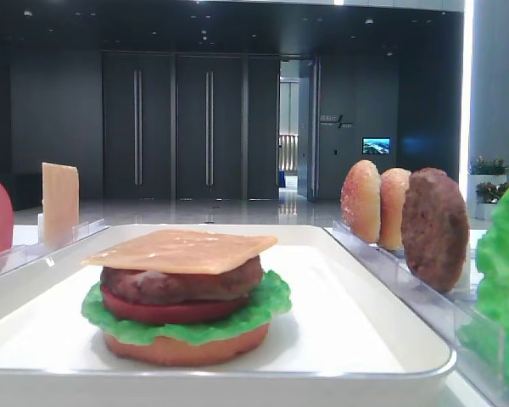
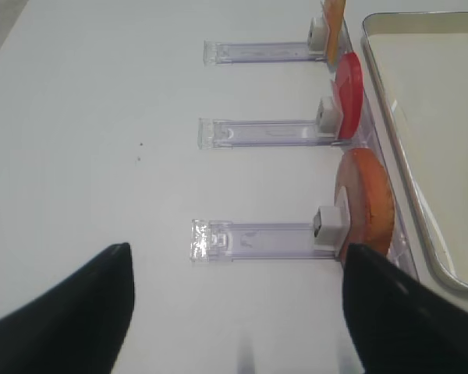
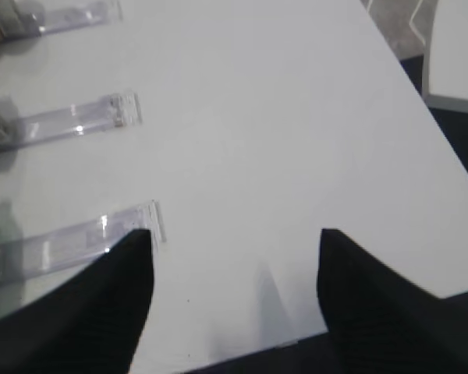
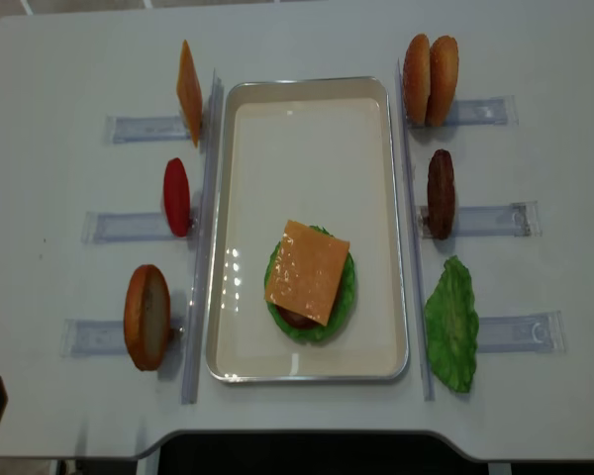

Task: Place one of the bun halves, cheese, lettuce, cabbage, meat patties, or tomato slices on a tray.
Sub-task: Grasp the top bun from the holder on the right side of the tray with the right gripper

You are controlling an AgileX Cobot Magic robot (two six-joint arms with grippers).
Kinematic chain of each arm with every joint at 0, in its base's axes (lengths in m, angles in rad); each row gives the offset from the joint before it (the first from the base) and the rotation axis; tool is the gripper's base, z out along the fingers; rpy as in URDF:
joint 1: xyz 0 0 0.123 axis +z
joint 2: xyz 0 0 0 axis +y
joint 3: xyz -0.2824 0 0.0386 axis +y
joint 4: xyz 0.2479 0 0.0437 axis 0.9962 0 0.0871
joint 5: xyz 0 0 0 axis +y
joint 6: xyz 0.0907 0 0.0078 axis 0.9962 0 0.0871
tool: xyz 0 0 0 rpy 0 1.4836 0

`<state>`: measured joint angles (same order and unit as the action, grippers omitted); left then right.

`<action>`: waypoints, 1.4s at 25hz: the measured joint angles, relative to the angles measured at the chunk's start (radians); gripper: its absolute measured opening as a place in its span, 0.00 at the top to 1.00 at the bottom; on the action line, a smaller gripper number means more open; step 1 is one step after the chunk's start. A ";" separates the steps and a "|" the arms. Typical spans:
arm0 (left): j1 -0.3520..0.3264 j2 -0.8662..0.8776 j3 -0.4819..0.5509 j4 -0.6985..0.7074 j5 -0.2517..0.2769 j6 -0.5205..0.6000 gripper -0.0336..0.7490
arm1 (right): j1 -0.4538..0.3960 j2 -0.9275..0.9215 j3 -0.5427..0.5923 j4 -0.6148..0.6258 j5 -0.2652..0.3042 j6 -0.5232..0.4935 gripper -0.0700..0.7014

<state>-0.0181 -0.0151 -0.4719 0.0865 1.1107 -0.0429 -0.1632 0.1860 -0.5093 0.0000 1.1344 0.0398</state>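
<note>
Up front, the tray (image 1: 382, 339) carries a stack topped with cheese (image 1: 180, 250), and a seeded bun half (image 1: 361, 202) stands right of it. Both wrist views show the right claw (image 3: 234, 288) and left claw (image 2: 238, 312) gaping, empty, over the desk (image 3: 265, 132). Overhead, that bun half looks best next: grip its faces, lower it flat onto the cheese.

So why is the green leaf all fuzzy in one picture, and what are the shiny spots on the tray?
In the high exterior view the lettuce sits too close to the camera, so it blurs. In the overhead view ceiling lights glare off the tray. The right wrist view is soft all over.
</note>
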 joint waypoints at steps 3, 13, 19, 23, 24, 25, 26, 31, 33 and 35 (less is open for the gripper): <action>0.000 0.000 0.000 0.000 0.000 0.000 0.14 | 0.000 0.110 -0.014 0.011 0.000 -0.002 0.35; 0.000 0.000 0.000 0.000 0.000 0.000 0.14 | 0.000 0.445 -0.105 0.197 -0.022 -0.186 0.35; 0.000 0.000 0.000 0.000 0.000 0.000 0.14 | 0.000 0.701 -0.197 0.224 -0.026 -0.273 0.35; 0.000 0.000 0.000 0.000 0.000 0.000 0.14 | 0.000 0.829 -0.269 0.282 -0.044 -0.299 0.35; 0.000 0.000 0.000 0.000 0.000 0.000 0.14 | 0.001 0.861 -0.286 0.288 -0.053 -0.299 0.35; 0.000 0.000 0.000 0.000 0.000 0.000 0.14 | 0.001 0.893 -0.307 0.294 -0.059 -0.299 0.35; 0.000 0.000 0.000 0.000 0.000 0.000 0.14 | 0.001 0.919 -0.331 0.302 -0.062 -0.299 0.35; 0.000 0.000 0.000 0.000 0.000 0.000 0.14 | 0.001 1.062 -0.457 0.308 -0.066 -0.299 0.35; 0.000 0.000 0.000 0.000 0.000 0.000 0.14 | 0.001 1.114 -0.508 0.309 -0.066 -0.299 0.35; 0.000 0.000 0.000 0.000 0.000 0.000 0.14 | 0.001 1.168 -0.551 0.310 -0.066 -0.299 0.35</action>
<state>-0.0181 -0.0151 -0.4719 0.0865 1.1107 -0.0429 -0.1624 1.3540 -1.0607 0.3096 1.0680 -0.2597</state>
